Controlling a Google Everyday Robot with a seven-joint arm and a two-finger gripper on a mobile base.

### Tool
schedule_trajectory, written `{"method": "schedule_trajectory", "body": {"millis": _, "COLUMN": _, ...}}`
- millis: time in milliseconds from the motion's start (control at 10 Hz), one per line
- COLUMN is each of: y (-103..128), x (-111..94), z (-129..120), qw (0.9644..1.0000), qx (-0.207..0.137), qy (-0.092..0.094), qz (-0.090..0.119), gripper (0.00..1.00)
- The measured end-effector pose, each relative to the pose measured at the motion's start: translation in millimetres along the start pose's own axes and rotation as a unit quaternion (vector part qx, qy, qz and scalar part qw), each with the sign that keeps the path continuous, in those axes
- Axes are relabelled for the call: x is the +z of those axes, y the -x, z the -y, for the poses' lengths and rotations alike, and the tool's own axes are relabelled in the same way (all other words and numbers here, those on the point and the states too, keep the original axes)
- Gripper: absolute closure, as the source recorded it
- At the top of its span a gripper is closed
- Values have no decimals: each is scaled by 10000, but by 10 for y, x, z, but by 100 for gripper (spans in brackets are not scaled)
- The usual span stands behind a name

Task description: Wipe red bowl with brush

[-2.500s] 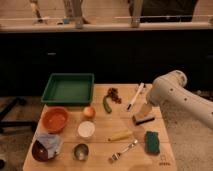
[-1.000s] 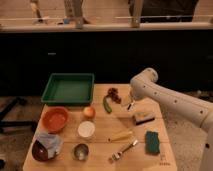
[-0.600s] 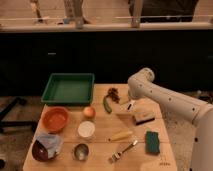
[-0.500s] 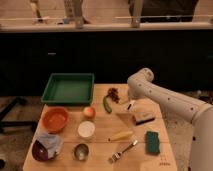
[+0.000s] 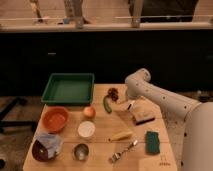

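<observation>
Red bowl [image 5: 55, 119]: round, shallow, orange-red. Sits just in front of green tray [image 5: 68, 89], left end. Gripper [image 5: 129, 105] low, right of tray, well apart from bowl. Open or closed: can't tell. Brush seen, by gripper.

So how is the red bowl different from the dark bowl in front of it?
The red bowl is bright orange-red and looks empty; the dark bowl is maroon and holds something pale and crumpled. The red bowl sits nearer the green tray; the dark bowl sits at the front edge of the table. Both are round. The gripper hangs far from both, by the wooden brush.
</observation>
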Motion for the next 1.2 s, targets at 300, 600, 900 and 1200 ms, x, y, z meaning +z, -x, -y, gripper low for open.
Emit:
{"method": "schedule_trajectory", "body": {"millis": 300, "y": 8, "x": 112, "z": -29, "qw": 9999, "qx": 18, "qy": 56, "qz": -86, "gripper": 0}}
{"method": "schedule_trajectory", "body": {"millis": 600, "y": 15, "x": 199, "z": 41, "qw": 9998, "qx": 121, "qy": 118, "qz": -128, "gripper": 0}}
{"method": "schedule_trajectory", "body": {"millis": 900, "y": -7, "x": 355, "z": 131, "qw": 9994, "qx": 208, "qy": 201, "qz": -210, "gripper": 0}}
{"method": "schedule_trajectory", "body": {"millis": 1200, "y": -1, "x": 467, "z": 157, "qw": 9990, "qx": 193, "qy": 251, "qz": -303, "gripper": 0}}
